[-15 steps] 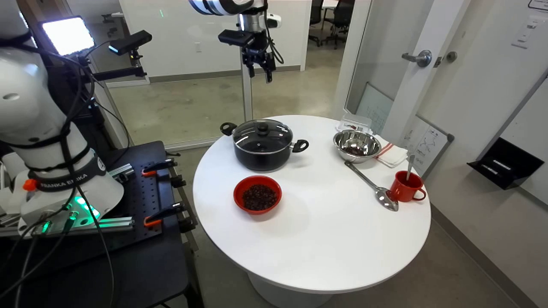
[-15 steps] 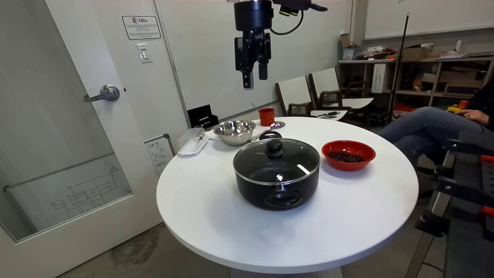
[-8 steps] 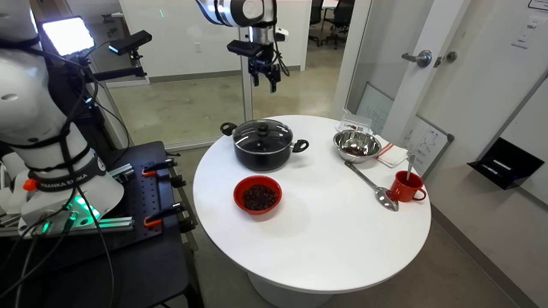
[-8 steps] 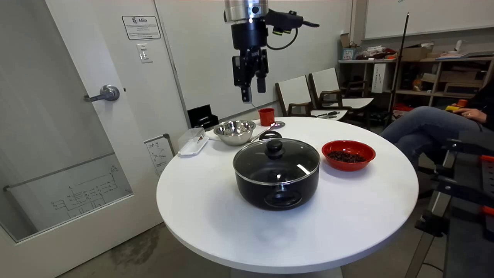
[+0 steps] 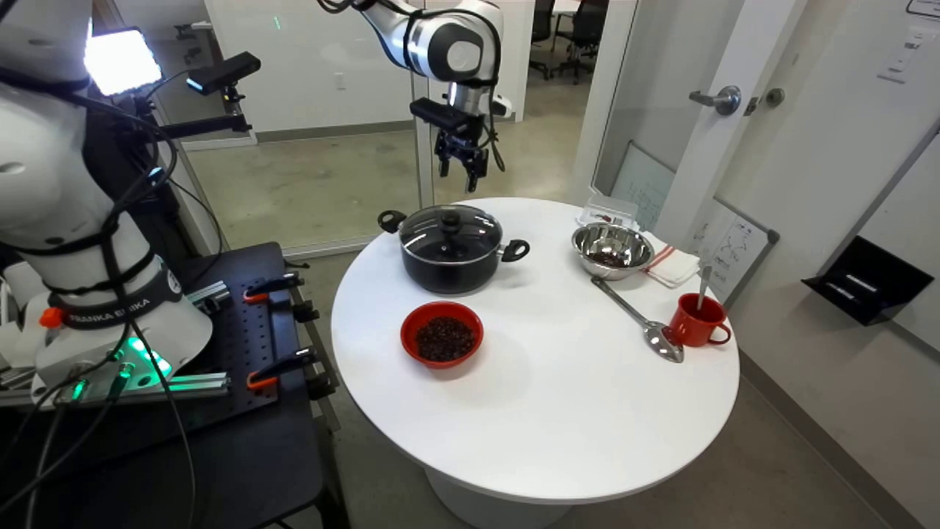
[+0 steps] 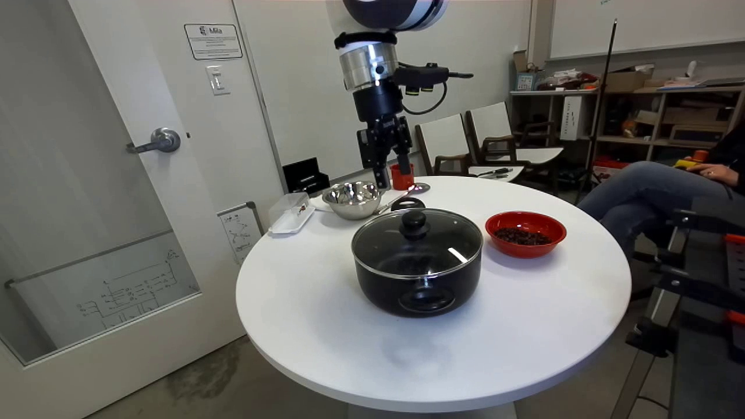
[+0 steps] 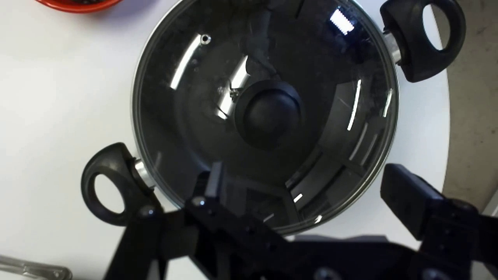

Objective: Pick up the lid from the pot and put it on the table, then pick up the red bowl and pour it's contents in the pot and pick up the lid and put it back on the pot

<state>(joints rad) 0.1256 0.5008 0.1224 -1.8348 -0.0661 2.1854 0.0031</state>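
While the gripper (image 7: 305, 178) hangs above, fingers (image 7: 404, 194) wide apart and gripping nothing, the lid (image 6: 417, 248) sits on the pot (image 5: 449, 275) with its knob (image 7: 270, 114) out of line with that gap, so descending without recentring could knock the lid or let the knob slip

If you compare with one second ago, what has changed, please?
The gripper came lower, toward the pot, jaws still open; nothing was taken or let go. The lid stayed on the pot, and the red bowl, with its dark contents, on the table.
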